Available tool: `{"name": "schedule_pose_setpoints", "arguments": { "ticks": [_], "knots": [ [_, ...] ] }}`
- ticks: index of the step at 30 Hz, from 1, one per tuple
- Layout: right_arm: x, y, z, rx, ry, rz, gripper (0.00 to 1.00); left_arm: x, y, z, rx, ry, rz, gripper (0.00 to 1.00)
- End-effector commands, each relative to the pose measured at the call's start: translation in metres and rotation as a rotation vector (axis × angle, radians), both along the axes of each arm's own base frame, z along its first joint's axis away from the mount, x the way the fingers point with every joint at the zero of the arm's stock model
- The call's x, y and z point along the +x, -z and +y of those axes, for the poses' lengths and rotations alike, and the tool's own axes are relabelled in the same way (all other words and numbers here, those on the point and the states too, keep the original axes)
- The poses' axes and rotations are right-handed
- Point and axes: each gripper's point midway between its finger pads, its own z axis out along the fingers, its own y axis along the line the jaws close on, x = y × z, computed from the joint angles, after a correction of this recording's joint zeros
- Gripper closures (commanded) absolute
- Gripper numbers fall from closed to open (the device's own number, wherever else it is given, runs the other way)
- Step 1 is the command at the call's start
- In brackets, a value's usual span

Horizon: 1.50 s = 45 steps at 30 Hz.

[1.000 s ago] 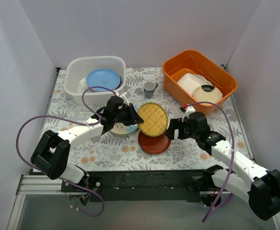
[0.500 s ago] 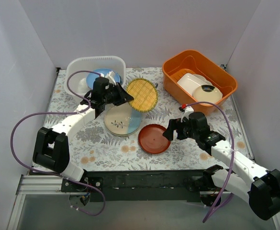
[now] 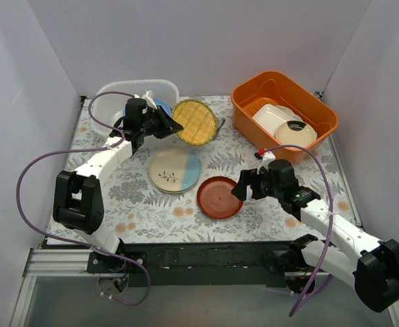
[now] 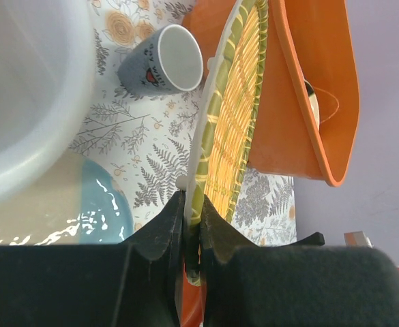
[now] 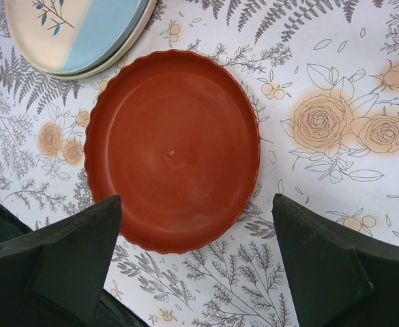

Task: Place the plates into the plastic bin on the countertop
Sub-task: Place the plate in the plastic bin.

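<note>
My left gripper (image 3: 166,125) is shut on the rim of the yellow woven plate (image 3: 194,122), holding it in the air just right of the translucent white plastic bin (image 3: 105,102); the plate (image 4: 234,122) stands on edge in the left wrist view. A light blue plate (image 3: 161,105) lies in the bin, mostly hidden by the arm. The cream-and-light-blue sprig plate (image 3: 174,170) tops a small stack on the countertop. The red-orange plate (image 3: 219,197) lies to its right. My right gripper (image 3: 241,190) is open over that plate's (image 5: 173,150) right edge.
An orange bin (image 3: 283,112) at the back right holds a white rectangular dish (image 3: 274,117) and a cream bowl (image 3: 296,136). A small grey cup (image 4: 161,60) stands between the two bins. White walls enclose the leaf-printed countertop (image 3: 124,204).
My left gripper lifted the yellow woven plate from beside the stack and carried it back-left toward the white bin. The sprig plate came into view. The right gripper barely moved.
</note>
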Motion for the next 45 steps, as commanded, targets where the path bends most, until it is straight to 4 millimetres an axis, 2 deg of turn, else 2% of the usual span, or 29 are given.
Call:
{"name": "schedule_pose_setpoints", "arguments": {
  "ticks": [1,14,22,30,44,45],
  "knots": [
    [0.002,-0.001,0.004,0.012,-0.012,-0.019,0.02,0.018,-0.05,0.01,-0.079,-0.019,-0.108,1.0],
    [0.004,-0.006,0.001,0.004,0.002,-0.033,0.02,0.058,-0.08,0.04,-0.213,-0.076,-0.147,1.0],
    [0.004,-0.003,-0.002,-0.016,0.008,-0.029,0.02,0.081,-0.086,0.075,-0.193,-0.191,-0.171,1.0],
    [0.007,-0.007,0.0,-0.012,0.004,-0.042,0.02,0.097,-0.08,0.115,-0.186,-0.307,-0.159,1.0],
    [0.005,-0.009,0.0,-0.008,-0.003,-0.045,0.02,0.102,-0.06,0.139,-0.126,-0.432,-0.127,1.0],
    [0.004,-0.009,0.0,-0.008,-0.003,-0.041,0.02,0.104,-0.06,0.15,-0.116,-0.457,-0.129,1.0]
  ]
}}
